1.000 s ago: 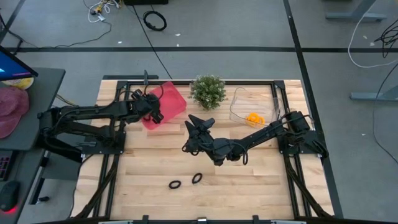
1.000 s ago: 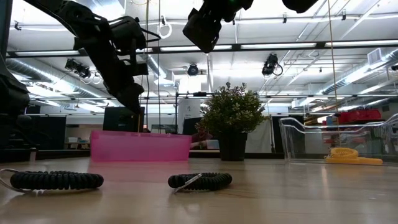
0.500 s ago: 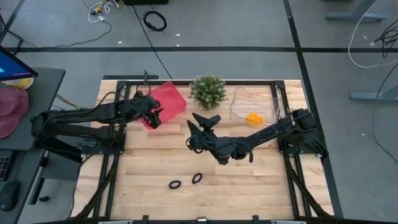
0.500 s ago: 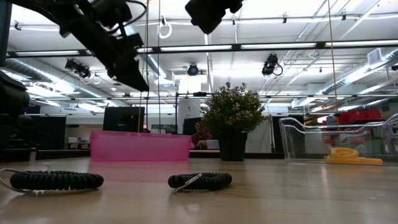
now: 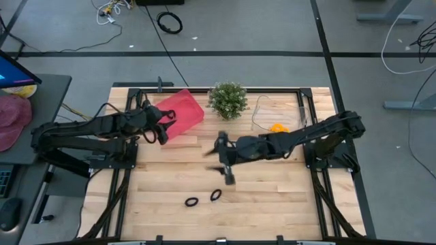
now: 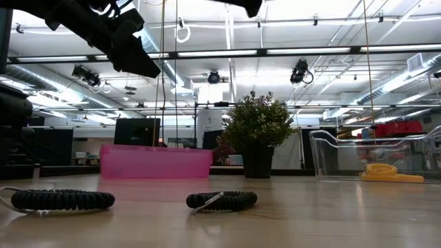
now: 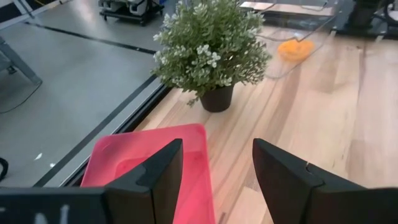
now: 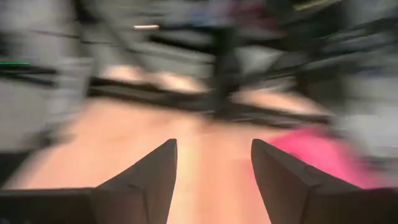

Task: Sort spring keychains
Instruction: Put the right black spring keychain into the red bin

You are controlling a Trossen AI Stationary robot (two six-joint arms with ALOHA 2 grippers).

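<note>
Two black spring keychains lie flat on the wood near the table's near edge, one [image 5: 191, 201] [image 6: 62, 200] left of the other [image 5: 216, 195] [image 6: 222, 200]. Orange keychains [image 5: 277, 128] [image 6: 389, 172] [image 7: 295, 48] lie in the clear container [image 5: 262, 116]. My left gripper [image 5: 161, 132] [image 7: 217, 180] is open, just off the near-left side of the pink tray [image 5: 182, 111] [image 7: 149, 162]. My right gripper [image 5: 227, 171] [image 8: 214, 180] is open, blurred, above mid-table, pointing toward the table's left. Neither holds anything.
A green potted plant [image 5: 228, 100] [image 6: 257, 134] stands between the pink tray and the clear container [image 6: 372, 155] at the far edge. Bare wood lies around the two black keychains. The left wrist view shows nothing inside the pink tray.
My left gripper has risen beside the pink tray. My right gripper has swung round quickly from pointing toward the far left to pointing toward the left, moving toward the black keychains. The keychains have stayed put.
</note>
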